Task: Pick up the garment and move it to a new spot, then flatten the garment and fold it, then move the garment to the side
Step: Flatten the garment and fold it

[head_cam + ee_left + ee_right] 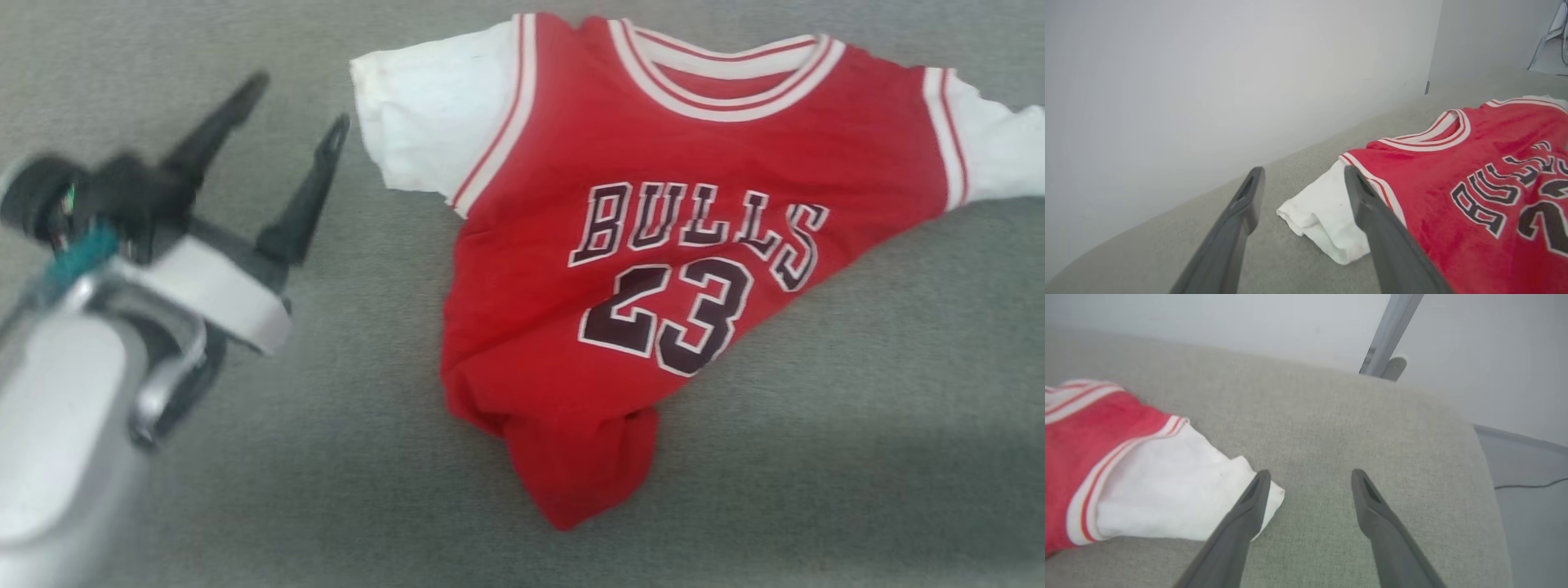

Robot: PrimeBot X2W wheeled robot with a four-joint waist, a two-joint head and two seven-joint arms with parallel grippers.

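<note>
Beside the rumpled red BULLS garment (653, 269), left claw (298, 104) and right claw (1310, 475) gape empty.

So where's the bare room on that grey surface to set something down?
Widest bare patch: grey surface on the near side of the garment, beside its hem. Also open beyond the right-hand sleeve, where the right gripper hangs. Tight: between left gripper and the other sleeve.

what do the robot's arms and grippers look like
The left gripper has two long, dark grey tapered fingers with slotted tips, set on a white band; behind it sit a black round joint, teal wiring and a pale silver forearm. The right gripper has matching dark fingers.
</note>
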